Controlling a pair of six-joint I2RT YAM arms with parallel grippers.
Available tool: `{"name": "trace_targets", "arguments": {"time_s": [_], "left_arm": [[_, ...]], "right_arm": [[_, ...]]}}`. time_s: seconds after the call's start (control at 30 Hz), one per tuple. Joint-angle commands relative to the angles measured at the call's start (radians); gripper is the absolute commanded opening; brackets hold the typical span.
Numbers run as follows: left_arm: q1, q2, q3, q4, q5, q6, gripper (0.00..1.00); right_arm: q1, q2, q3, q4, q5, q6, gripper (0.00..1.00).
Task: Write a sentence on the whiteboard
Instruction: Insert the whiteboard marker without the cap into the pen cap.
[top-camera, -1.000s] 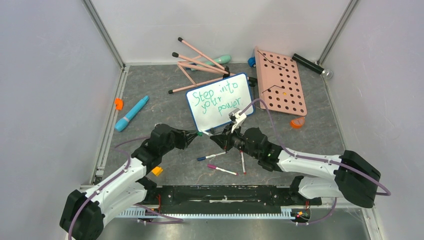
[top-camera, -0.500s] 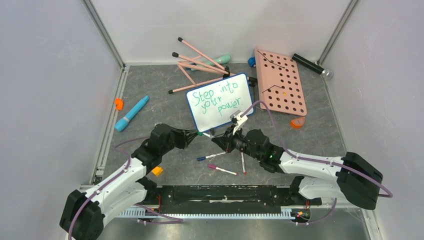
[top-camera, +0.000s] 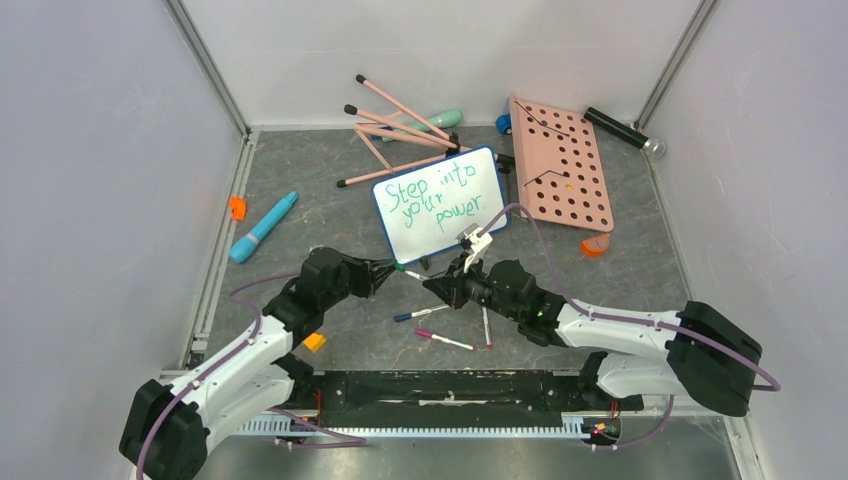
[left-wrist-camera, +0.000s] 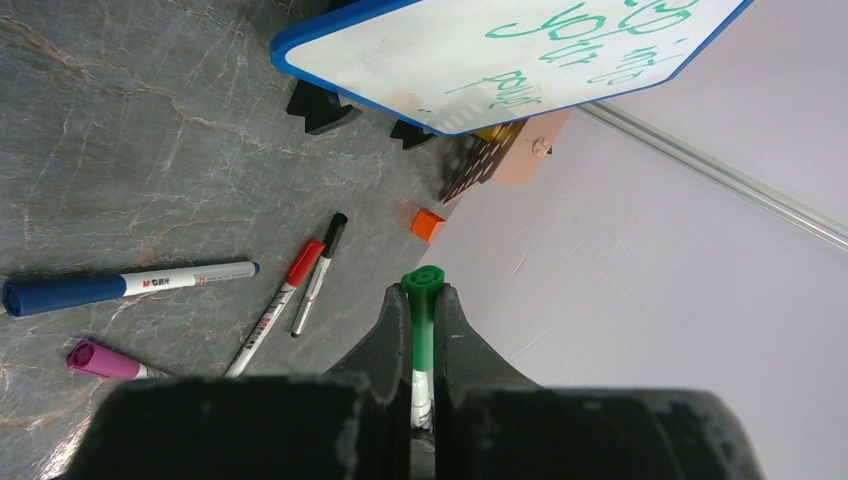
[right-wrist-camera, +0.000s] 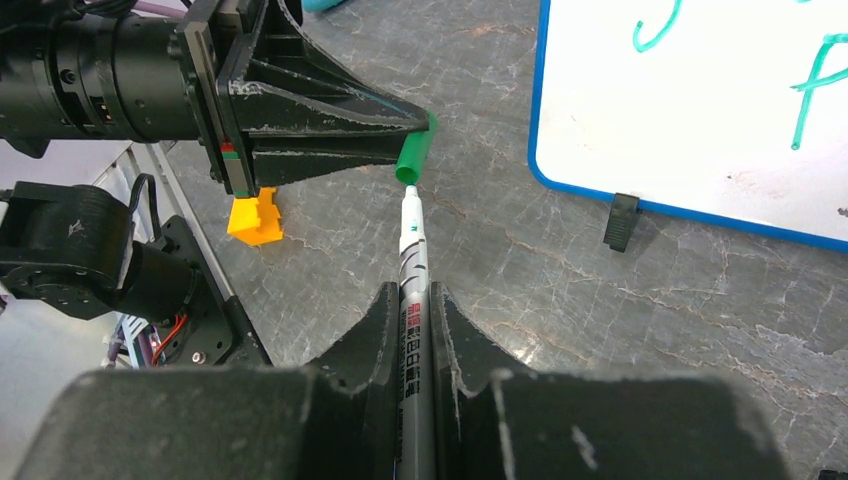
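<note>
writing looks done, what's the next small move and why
Probably slide the marker in the right jaws straight ahead until its tip seats in the green cap clamped in the left jaws. The sentence on the whiteboard looks complete, and the bare tip sits just short of the cap's open end, roughly lined up.

worktop (top-camera: 330, 215): grey marbled stone look, matt
whiteboard (top-camera: 440, 205): smooth glossy white face, blue plastic frame, black plastic feet
green cap (right-wrist-camera: 412, 158): smooth plastic, slight sheen
marker (right-wrist-camera: 411, 255): smooth grey plastic barrel, printed
jaws: matt black plastic, scuffed pale at edges
pink board (top-camera: 565, 175): matt, plastic look
</note>
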Motion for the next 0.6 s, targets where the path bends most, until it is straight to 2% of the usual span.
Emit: {"name": "trace_targets", "arguments": {"time_s": [0.0, 0.57], "left_arm": [[-0.002, -0.001, 0.002, 0.042, 0.0, -0.054, 0.02], [-0.002, 0.011, -0.008, 0.046, 0.001, -0.049, 0.02]], "right_arm": [[0.006, 0.012, 0.018, 0.054, -0.007, -0.004, 0.0], [0.006, 0.004, 0.022, 0.047, -0.014, -0.007, 0.0]]}}
